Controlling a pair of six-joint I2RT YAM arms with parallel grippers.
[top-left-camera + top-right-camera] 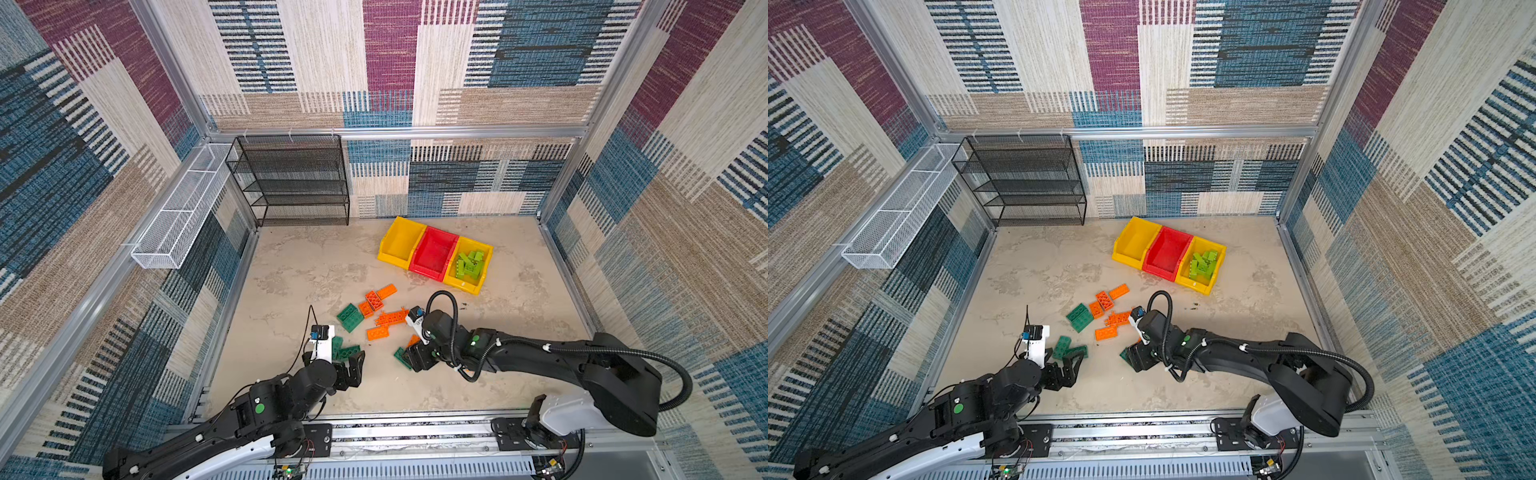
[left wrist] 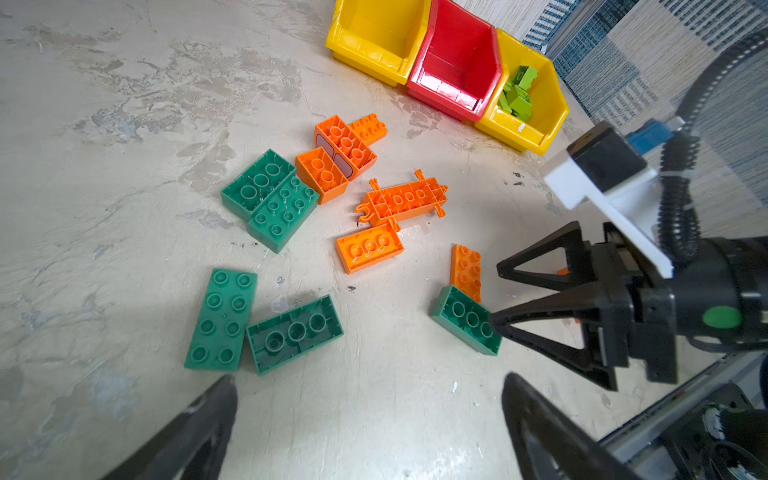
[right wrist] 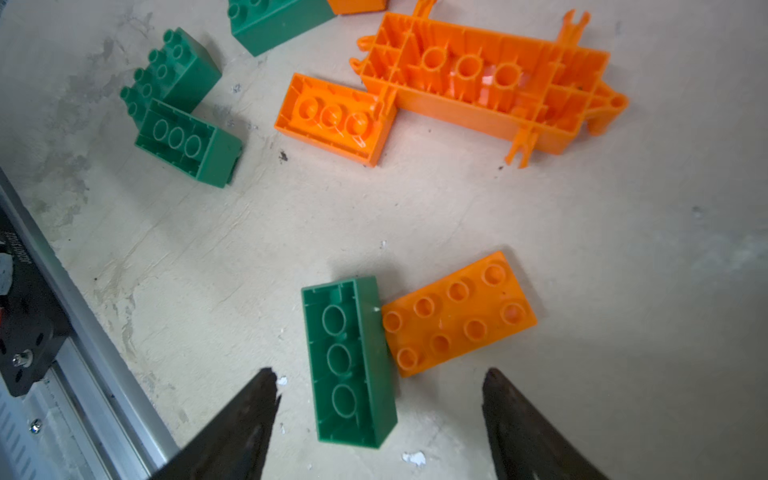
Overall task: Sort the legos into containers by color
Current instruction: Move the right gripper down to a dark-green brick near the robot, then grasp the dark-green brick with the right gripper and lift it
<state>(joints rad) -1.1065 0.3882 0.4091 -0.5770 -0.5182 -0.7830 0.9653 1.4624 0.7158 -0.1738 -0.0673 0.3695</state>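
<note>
1. Right gripper (image 3: 380,382): jaws apart, low over the table (image 3: 623,249), a gap showing on each side of item 2
2. Dark green brick (image 3: 353,361): hollow side up, lying lengthwise between the right jaws, clear of both
3. Orange brick (image 3: 457,316): studs up, touching item 2's long side, just ahead of one right jaw tip
4. Left gripper (image 2: 370,380): jaws spread wide over bare tabletop
5. Two green bricks (image 2: 220,320): one studs up, one hollow up, side by side just ahead of the left jaws
6. Loose orange legos (image 2: 403,199): farther ahead of both sets of jaws
7. Containers (image 1: 432,249): yellow, red and yellow, joined in a row, well beyond both sets of jaws
8. Lime legos (image 1: 470,265): heaped in one yellow end bin
</note>
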